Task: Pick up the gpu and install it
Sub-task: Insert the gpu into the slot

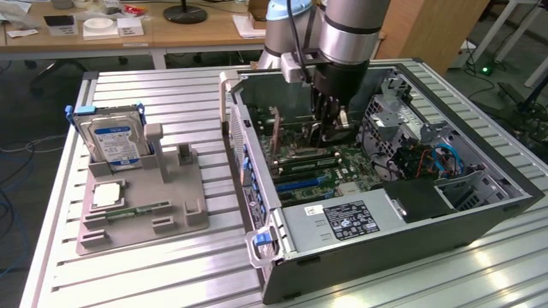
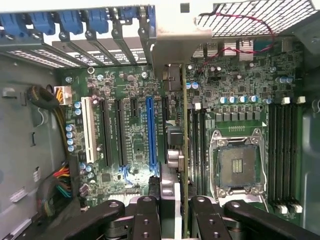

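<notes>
My gripper (image 2: 175,202) is shut on the gpu (image 2: 184,140), a thin card seen edge-on between the two black fingers (image 2: 147,212). Its silver metal bracket (image 2: 172,47) reaches the rear wall of the case by the blue slot clips (image 2: 97,20). The card stands upright over the motherboard (image 2: 130,145), beside the long blue slot (image 2: 150,132) and over a black slot; whether it is seated in one I cannot tell. In the exterior view the gripper (image 1: 330,136) is low inside the open computer case (image 1: 479,212).
A grey fixture (image 1: 184,221) at the exterior view's left holds the silver hard drive (image 1: 115,138), a small green memory stick (image 1: 137,210) and a square chip (image 1: 110,192). Inside the case are the processor socket (image 2: 239,167), the power supply (image 1: 342,221) and cable bundles (image 2: 60,185).
</notes>
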### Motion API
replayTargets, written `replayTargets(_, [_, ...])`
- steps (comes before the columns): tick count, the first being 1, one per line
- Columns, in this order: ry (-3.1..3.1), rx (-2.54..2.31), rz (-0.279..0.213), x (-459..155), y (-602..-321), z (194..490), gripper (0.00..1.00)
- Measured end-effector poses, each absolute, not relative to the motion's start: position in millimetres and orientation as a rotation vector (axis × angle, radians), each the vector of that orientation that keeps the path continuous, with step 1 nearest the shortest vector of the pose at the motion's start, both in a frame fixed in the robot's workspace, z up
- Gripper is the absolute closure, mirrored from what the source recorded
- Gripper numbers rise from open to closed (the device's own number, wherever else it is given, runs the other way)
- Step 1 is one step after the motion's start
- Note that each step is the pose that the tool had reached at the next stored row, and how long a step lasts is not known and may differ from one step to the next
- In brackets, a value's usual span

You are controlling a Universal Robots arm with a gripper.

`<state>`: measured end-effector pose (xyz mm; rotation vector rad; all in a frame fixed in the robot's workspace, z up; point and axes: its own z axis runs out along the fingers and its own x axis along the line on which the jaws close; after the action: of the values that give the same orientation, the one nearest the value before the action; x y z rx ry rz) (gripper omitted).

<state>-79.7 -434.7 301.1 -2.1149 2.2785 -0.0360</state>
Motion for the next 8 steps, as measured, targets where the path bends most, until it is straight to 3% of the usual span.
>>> replayTargets(8, [2.282, -2.113, -0.034, -84.5, -434.7, 286.5, 0.72])
